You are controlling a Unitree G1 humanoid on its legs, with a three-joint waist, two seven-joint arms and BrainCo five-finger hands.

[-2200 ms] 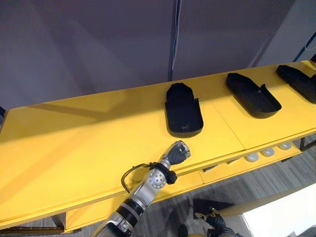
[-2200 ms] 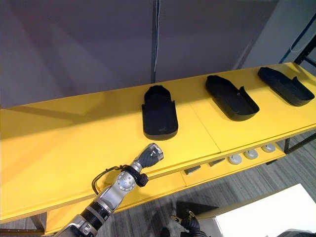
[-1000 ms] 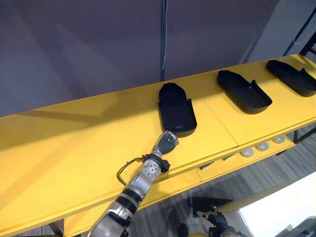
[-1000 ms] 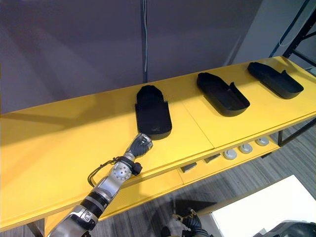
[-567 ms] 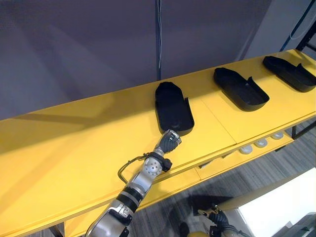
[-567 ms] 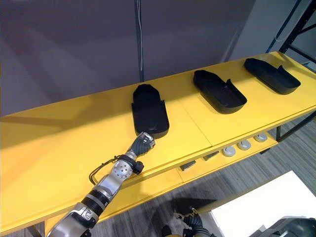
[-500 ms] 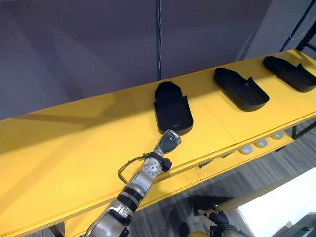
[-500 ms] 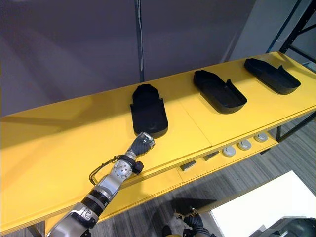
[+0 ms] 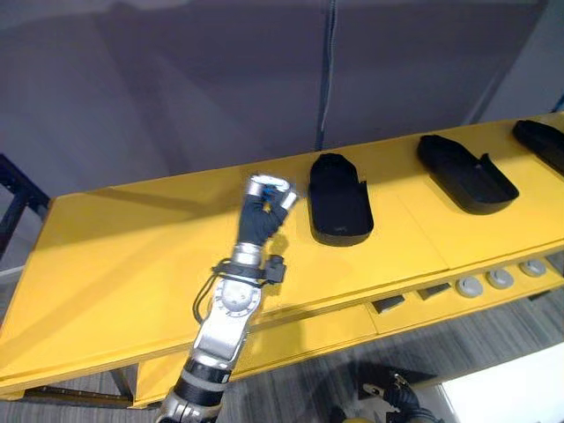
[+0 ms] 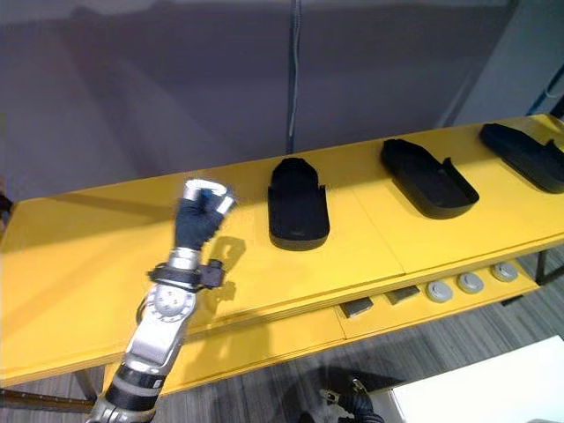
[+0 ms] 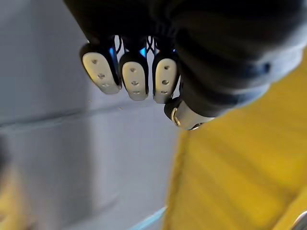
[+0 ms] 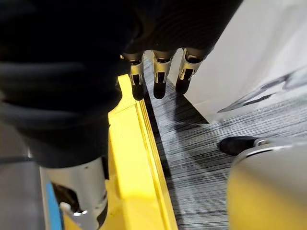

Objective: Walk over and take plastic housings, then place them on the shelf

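Saw black, shallow, boat-shaped plastic housing (image 9: 338, 201) lying on yellow shelf (image 9: 132, 256), second housing (image 9: 465, 173) and third housing (image 9: 539, 141) spaced to its right. Found left hand (image 9: 261, 211) held up left of it, fingers curled, empty; right hand (image 12: 160, 76) fingers loosely straight.

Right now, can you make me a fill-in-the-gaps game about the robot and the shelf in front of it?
The shelf is coloured ____.
On it lie ____ black housings.
The left hand, up above the shelf with its fingers curled, holds ____.
Missing words: yellow, three, nothing.
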